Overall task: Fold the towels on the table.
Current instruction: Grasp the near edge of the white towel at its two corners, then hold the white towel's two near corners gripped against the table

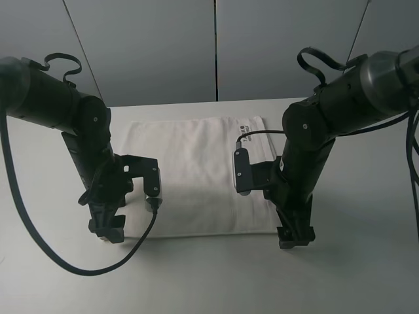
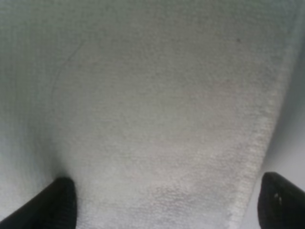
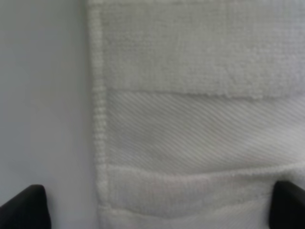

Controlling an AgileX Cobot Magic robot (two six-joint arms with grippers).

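The towel (image 1: 196, 176) lies spread flat on the table (image 1: 209, 281), stretched between the two pincers, with each of its near corners right at one of them. The left pincer (image 1: 108, 230) points down at one near corner. In its wrist view, its fingertips (image 2: 59, 202) stand wide apart, so it is open and grips nothing. One tip is over the terry cloth and the other is just past the towel's side edge, over bare table, so the jaws straddle that edge. Whether the tips touch the cloth cannot be told.

The right pincer (image 1: 294, 235) points down at the other near corner and is also open and empty. One of its fingertips (image 3: 24, 207) is over bare table and the other is over the towel, with the hemmed side edge between them. Just ahead of this pincer, a woven band (image 3: 200, 129) crosses the cloth. A small dark-printed label (image 1: 245, 133) sits at the towel's far corner on the right pincer's side, well beyond its jaws.
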